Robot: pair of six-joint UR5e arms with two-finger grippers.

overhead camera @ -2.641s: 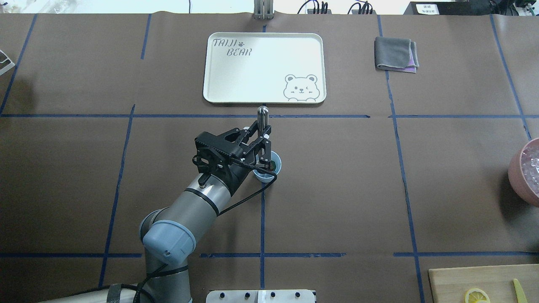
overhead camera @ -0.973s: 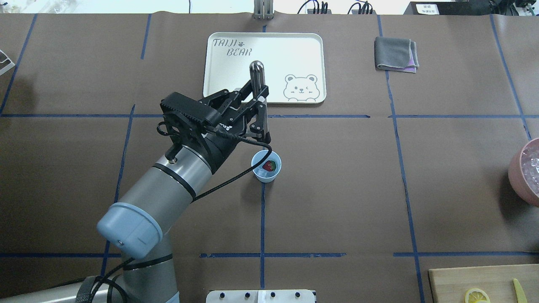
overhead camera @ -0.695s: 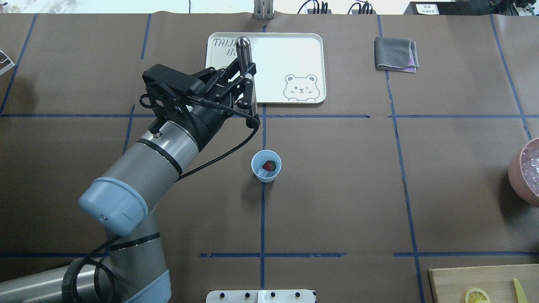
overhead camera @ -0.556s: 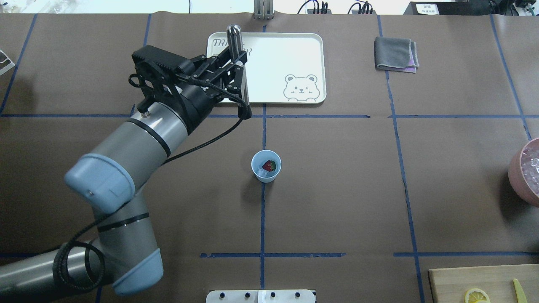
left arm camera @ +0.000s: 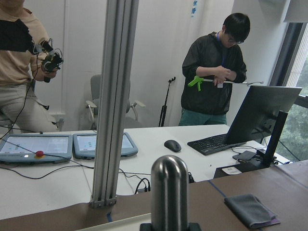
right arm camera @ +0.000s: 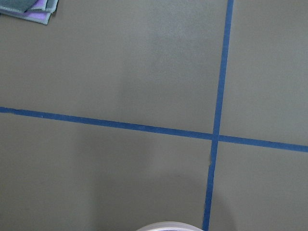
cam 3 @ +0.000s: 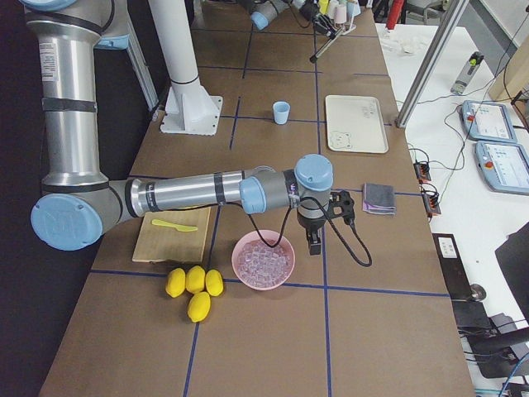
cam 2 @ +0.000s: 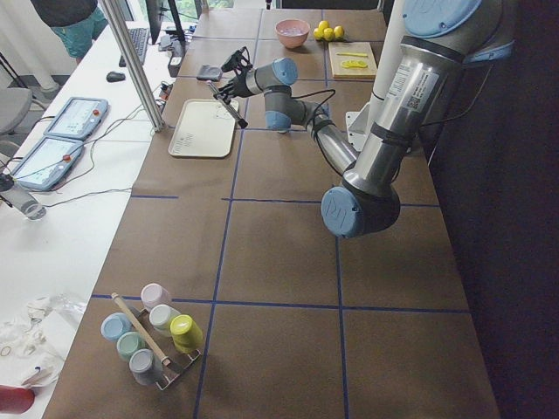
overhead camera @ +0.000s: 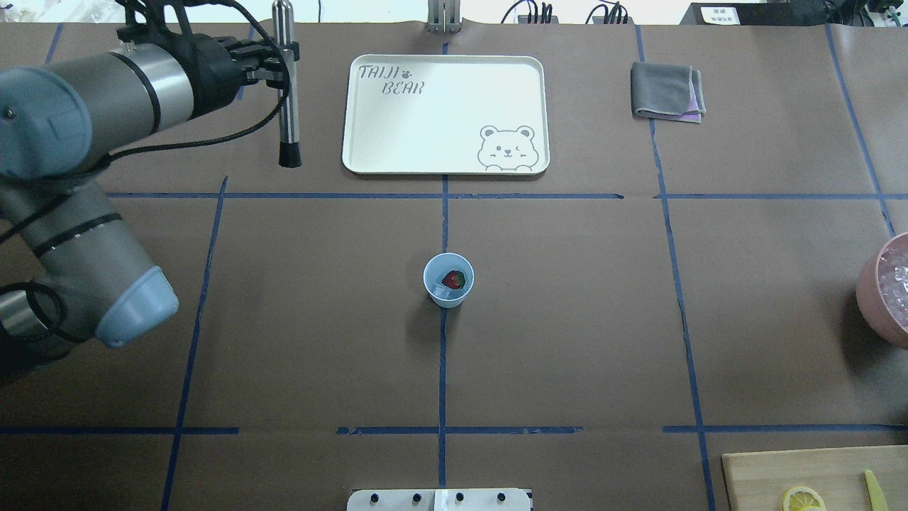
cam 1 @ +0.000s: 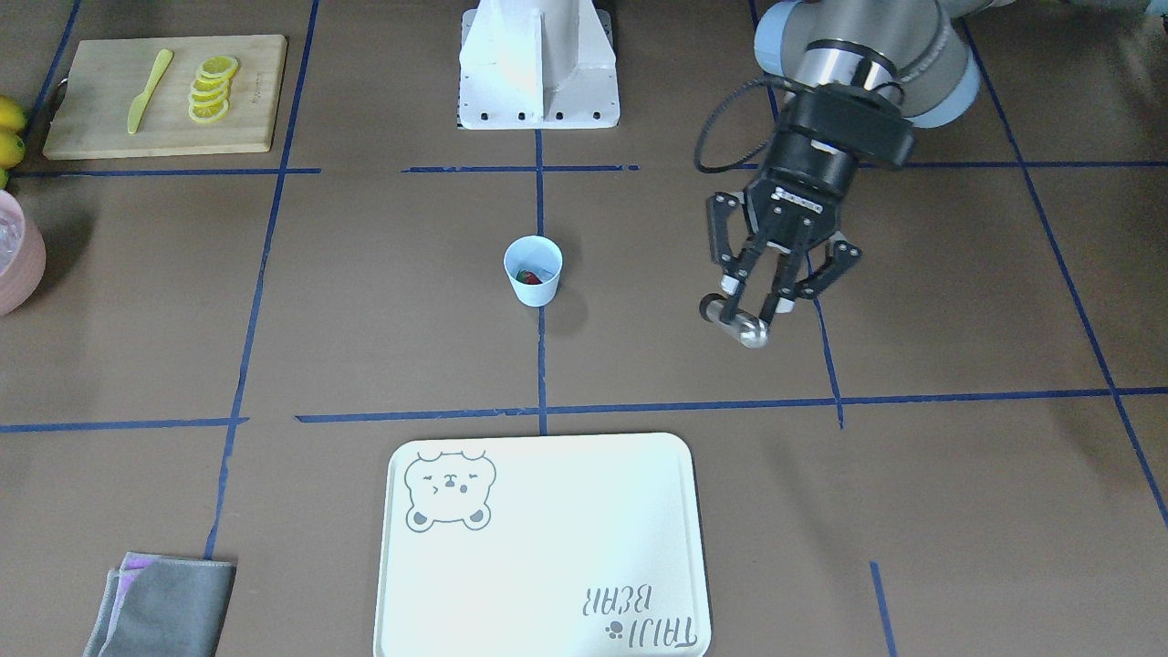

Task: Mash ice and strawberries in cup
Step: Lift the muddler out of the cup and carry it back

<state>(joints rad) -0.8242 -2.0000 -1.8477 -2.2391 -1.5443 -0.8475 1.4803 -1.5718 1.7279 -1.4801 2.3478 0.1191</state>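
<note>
Red berry [overhead camera: 454, 279] seemingly whole in cup [overhead camera: 434, 294]: mashing likely unfinished. Grips muddler [overhead camera: 287, 106] in left tool [cam 1: 759, 306]; nothing in right tool [cam 3: 314, 241].

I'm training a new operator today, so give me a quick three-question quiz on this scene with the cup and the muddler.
1. True or false: the muddler is standing inside the cup.
2. What red thing lies in the cup? A a lemon slice, B a strawberry, C nothing.
3. Fill in: the muddler is gripped by the ____ claw.
Key: 1 false; 2 B; 3 left.
</note>
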